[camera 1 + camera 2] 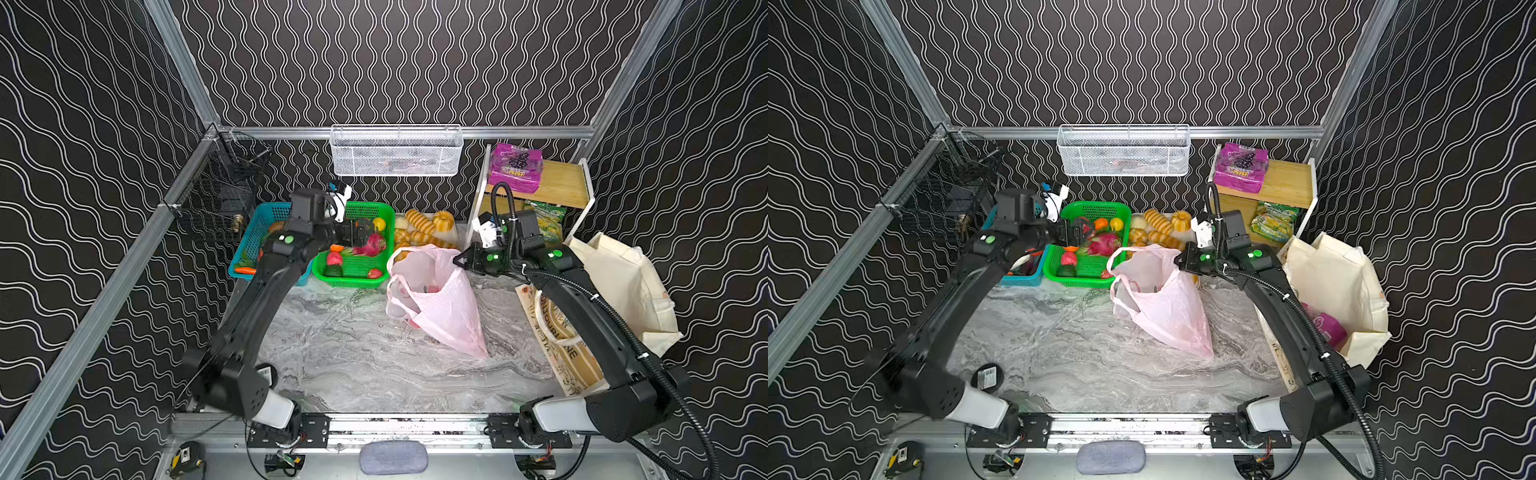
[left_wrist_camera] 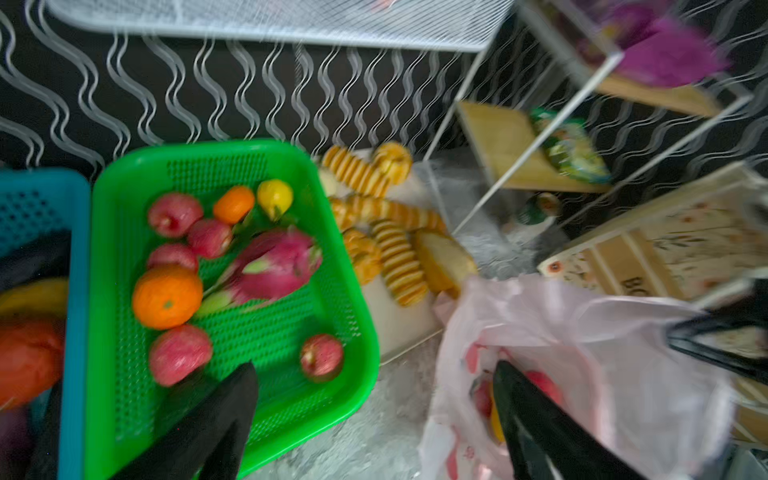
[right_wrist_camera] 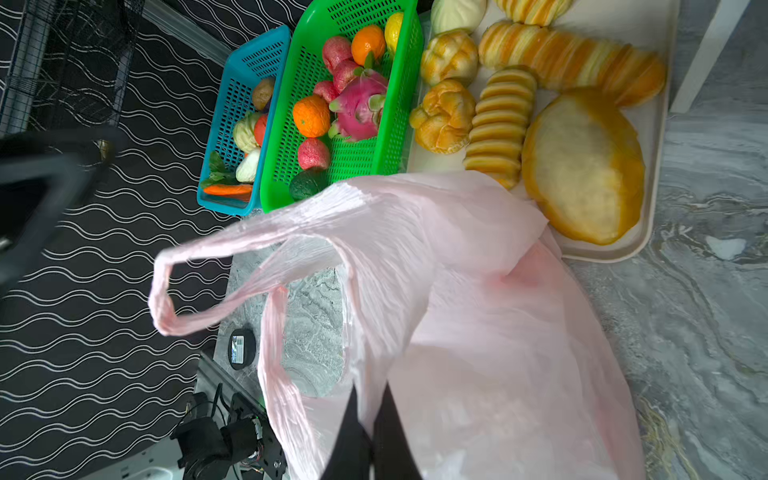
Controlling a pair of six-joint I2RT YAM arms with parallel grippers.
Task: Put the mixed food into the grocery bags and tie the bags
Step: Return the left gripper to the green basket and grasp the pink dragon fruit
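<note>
— Both top views: our left end effector (image 1: 356,233), jaws apart, hangs beside the dragon fruit (image 1: 371,245), ten o'clock from the pink bag (image 1: 436,303).
— Left wrist: blurred, so we'd straddle its middle.
— Right wrist: our right end effector (image 3: 370,401) clamps the bag's rim; we'd hold that mouth high.
</note>
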